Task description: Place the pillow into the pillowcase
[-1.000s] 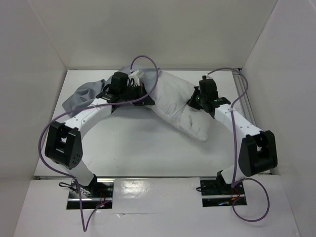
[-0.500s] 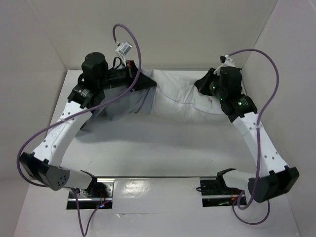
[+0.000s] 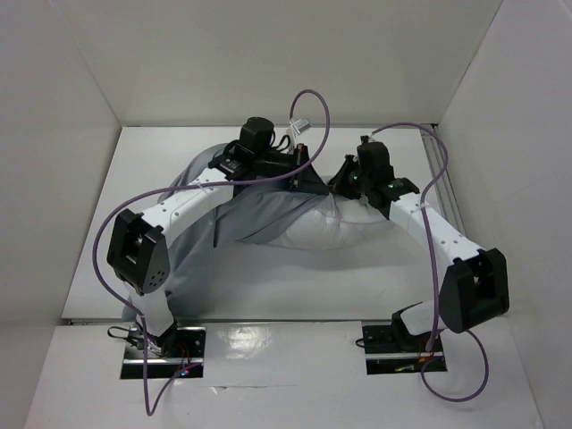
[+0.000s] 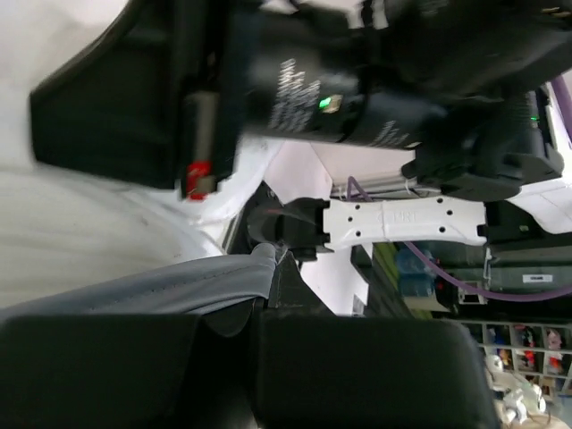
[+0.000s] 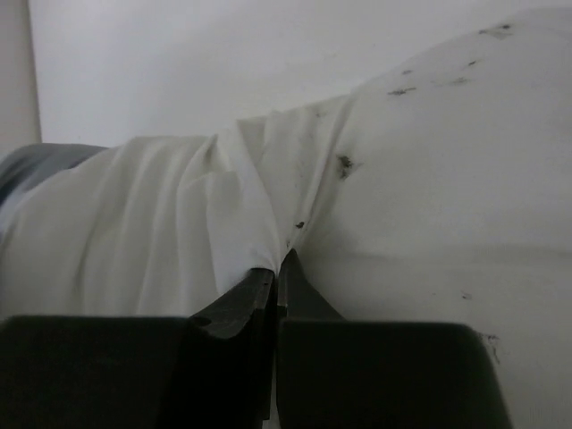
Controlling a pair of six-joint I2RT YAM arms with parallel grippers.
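Observation:
The white speckled pillow (image 3: 335, 234) lies across the table's middle, its left part covered by the grey pillowcase (image 3: 237, 214). My left gripper (image 3: 308, 174) is shut on the pillowcase's edge (image 4: 179, 286), pinched between its fingertips in the left wrist view. My right gripper (image 3: 344, 179) is close beside it and is shut on a fold of the pillow (image 5: 295, 206), which bunches into wrinkles at the tips (image 5: 277, 268). A strip of grey pillowcase (image 5: 36, 165) shows at the left of the right wrist view. The two grippers nearly touch.
White walls enclose the table on the left, back and right. A rail (image 3: 442, 170) runs along the right edge. Purple cables (image 3: 313, 116) loop above both arms. The pillowcase's loose end hangs toward the near left edge (image 3: 183, 268).
Both arms have come down and inward from a raised, spread pose. The grippers now meet at the centre. The pillowcase now covers much more of the pillow's left part.

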